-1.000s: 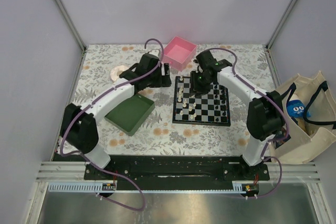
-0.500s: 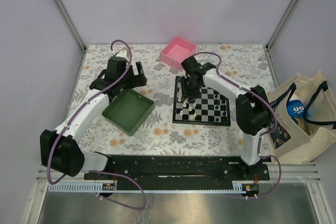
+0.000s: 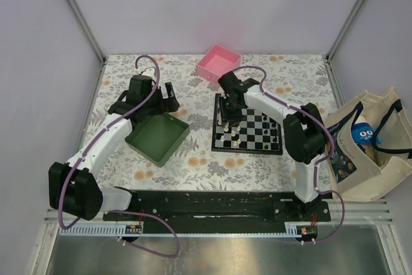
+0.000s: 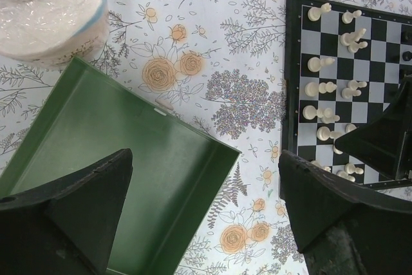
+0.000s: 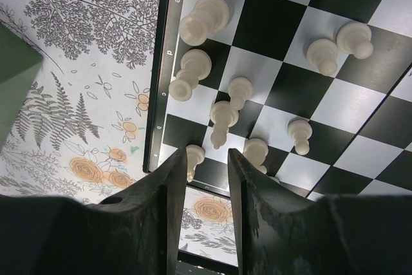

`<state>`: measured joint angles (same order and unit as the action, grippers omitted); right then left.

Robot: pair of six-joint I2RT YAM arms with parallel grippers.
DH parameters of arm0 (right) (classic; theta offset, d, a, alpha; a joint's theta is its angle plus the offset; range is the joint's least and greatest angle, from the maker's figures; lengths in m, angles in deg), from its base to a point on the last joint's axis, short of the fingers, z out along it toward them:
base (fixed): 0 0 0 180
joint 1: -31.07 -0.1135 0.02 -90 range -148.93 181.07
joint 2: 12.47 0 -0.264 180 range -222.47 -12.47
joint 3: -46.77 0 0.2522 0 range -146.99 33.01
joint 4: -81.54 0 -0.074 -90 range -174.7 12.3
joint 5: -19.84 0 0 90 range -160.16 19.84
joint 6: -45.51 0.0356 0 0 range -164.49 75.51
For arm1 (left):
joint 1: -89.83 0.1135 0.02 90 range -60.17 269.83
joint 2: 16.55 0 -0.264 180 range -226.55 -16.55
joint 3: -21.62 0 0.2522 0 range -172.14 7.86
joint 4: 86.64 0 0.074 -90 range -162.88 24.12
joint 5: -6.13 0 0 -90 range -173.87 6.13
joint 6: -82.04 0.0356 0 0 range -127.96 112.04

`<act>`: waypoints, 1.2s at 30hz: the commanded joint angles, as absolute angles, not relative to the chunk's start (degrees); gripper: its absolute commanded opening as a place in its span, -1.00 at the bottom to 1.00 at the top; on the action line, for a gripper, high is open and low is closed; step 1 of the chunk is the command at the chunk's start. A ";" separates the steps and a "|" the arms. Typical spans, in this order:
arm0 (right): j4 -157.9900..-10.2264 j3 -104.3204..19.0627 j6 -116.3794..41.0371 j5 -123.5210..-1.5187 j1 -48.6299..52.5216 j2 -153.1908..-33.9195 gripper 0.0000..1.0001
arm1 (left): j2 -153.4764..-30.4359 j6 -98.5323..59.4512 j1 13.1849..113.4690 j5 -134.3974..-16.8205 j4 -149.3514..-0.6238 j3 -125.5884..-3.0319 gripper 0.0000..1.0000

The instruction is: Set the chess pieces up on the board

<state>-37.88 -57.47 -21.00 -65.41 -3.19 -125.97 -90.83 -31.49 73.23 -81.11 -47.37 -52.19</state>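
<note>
**Board** [image 3: 248, 130]: black-and-white chequered, dark rim. Tiny cream chess pieces [image 5: 222, 117] cluster on its left cols. R gripper [image 5: 207, 159] hovers over the board's left edge, jaws slightly apart, nothing between. L gripper [image 4: 205, 159], jaws wide apart, sits over the green tray [image 4: 96, 133] left of the board.

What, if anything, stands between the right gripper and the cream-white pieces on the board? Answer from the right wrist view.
Nothing visible does. The right gripper hangs directly over the cream-white pieces on the board, its jaws slightly apart and holding nothing. The pieces stand close together, so neighbours may crowd a grasp.
</note>
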 commanded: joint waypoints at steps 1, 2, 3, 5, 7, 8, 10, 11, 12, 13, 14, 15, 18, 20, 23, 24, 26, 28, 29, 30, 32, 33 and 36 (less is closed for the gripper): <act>-37.07 -59.28 -19.70 -68.05 -4.08 -126.82 -0.20 | -89.24 -30.90 73.39 -79.92 -50.21 -52.08 0.98; -37.15 -59.28 -19.53 -68.66 -4.17 -127.08 -0.21 | -89.32 -30.90 73.39 -79.83 -50.30 -52.17 0.98; -37.15 -59.28 -19.52 -69.19 -4.00 -127.26 -0.21 | -89.32 -30.81 73.39 -79.83 -50.21 -52.17 0.98; -36.98 -59.37 -19.70 -69.28 -4.00 -127.52 -0.22 | -89.41 -30.81 73.39 -79.56 -50.21 -52.17 0.98; -37.07 -59.72 -19.79 -69.02 -4.08 -127.87 -0.26 | -89.41 -30.81 73.39 -79.48 -50.21 -52.00 0.98; -37.07 -59.89 -19.79 -68.84 -4.00 -128.14 -0.27 | -89.59 -30.81 73.39 -79.56 -50.21 -52.08 0.98; -36.89 -60.07 -19.88 -69.02 -4.17 -128.31 -0.28 | -89.67 -30.90 73.30 -79.39 -50.12 -52.17 0.98; -36.98 -60.24 -20.05 -68.93 -4.17 -128.40 -0.29 | -89.50 -30.90 73.39 -79.39 -50.21 -52.17 0.98; -36.98 -60.42 -20.23 -69.02 -4.17 -128.40 -0.32 | -89.67 -30.90 73.30 -79.21 -50.21 -52.08 0.98; -36.89 -60.60 -20.31 -68.93 -4.17 -128.66 -0.36 | -89.76 -30.99 73.30 -79.13 -50.21 -52.08 0.98; -36.98 -60.77 -20.40 -68.76 -4.08 -128.75 -0.38 | -89.76 -30.99 73.30 -79.04 -50.21 -52.00 0.98; -36.89 -60.95 -20.66 -68.41 -4.17 -128.67 -0.47 | -89.94 -30.99 73.39 -79.04 -50.30 -52.08 0.98; -36.98 -61.30 -20.93 -67.79 -4.17 -128.40 -0.63 | -90.03 -31.08 73.39 -78.77 -50.21 -51.99 0.98; -36.80 -61.48 -21.02 -67.35 -4.43 -128.05 -0.70 | -90.03 -31.08 73.39 -78.69 -50.21 -52.08 0.98; -36.89 -61.91 -21.02 -67.00 -4.87 -127.61 -0.69 | -90.11 -31.08 73.30 -78.68 -50.21 -52.08 0.98; -36.80 -62.00 -20.84 -67.26 -5.14 -127.70 -0.70 | -90.11 -31.08 73.39 -78.60 -50.21 -52.17 0.98; -36.63 -62.36 -20.67 -67.17 -5.23 -127.96 -0.69 | -90.20 -31.08 73.39 -78.60 -50.21 -52.08 0.98; -36.72 -62.62 -20.58 -67.00 -5.40 -128.49 -0.69 | -90.29 -31.08 73.39 -78.42 -50.21 -52.08 0.98; -36.63 -62.71 -20.58 -66.91 -5.49 -128.66 -0.69 | -90.38 -31.08 73.39 -78.25 -50.21 -52.08 0.98; -36.54 -62.97 -20.49 -66.82 -5.66 -128.93 -0.69 | -90.29 -31.08 73.30 -78.07 -50.12 -52.17 0.98; -36.72 -63.23 -20.58 -66.82 -5.75 -129.19 -0.69 | -90.47 -31.16 73.30 -77.72 -50.21 -52.17 0.98; -36.72 -63.50 -20.41 -66.82 -5.93 -129.37 -0.68 | -90.47 -31.16 73.30 -77.72 -50.21 -52.17 0.98; -36.54 -63.94 -20.40 -66.47 -6.02 -129.98 -0.68 | -90.38 -31.08 73.39 -77.81 -50.21 -52.08 0.98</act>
<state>-36.78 -61.25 -20.65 -67.46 -5.18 -129.00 -90.85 -31.49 73.23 -78.99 -47.48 -52.11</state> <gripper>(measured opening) 0.188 0.988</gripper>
